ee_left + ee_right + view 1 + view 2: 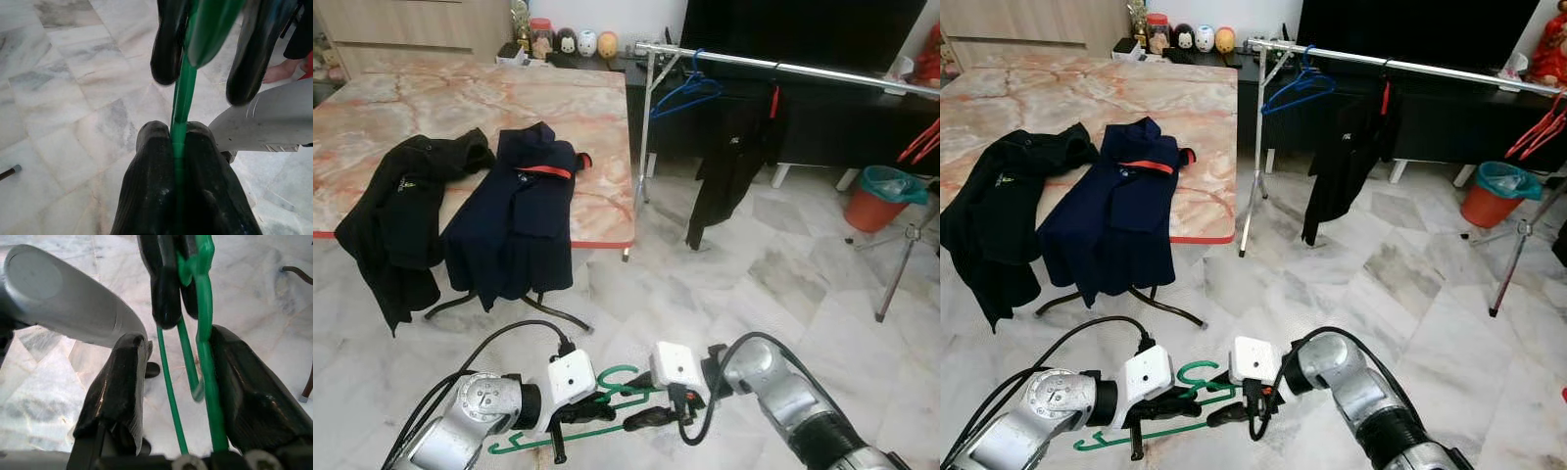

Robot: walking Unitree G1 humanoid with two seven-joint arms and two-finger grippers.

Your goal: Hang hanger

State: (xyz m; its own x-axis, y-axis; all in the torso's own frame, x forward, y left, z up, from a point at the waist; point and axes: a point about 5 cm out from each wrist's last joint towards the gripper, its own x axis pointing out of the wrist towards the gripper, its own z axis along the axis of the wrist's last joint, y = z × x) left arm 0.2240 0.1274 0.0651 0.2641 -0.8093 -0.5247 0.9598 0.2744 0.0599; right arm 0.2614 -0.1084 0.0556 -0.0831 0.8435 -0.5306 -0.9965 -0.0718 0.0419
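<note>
Low over the marble floor (783, 264), in front of the counter (460, 98), the green hanger (607, 411) is held between the two arms, well apart from the clothes rail (783, 69) that stands beyond the counter's far corner. The left pincer (576, 415) is clamped on the hanger: in the left wrist view its two black fingers (151, 176) press together with the green bar squeezed in the seam between them. The right pincer (651, 419) sits just beside the left one, at the hook end of the hanger, and its fingers are spread apart; in the right wrist view the green wire (205, 347) runs through the gap and lies against one finger (249, 387), while the other finger (117, 387) stands clear of it. On the counter lie a black jacket (406, 211) and a navy jacket (514, 211) side by side, both draping over the counter's near edge. On the rail beyond the counter hang a blue hanger (685, 93) and a black garment (729, 157) on a red hanger. Farther from the counter, past the rail, an orange bin (881, 196) with a green liner stands on the floor.
</note>
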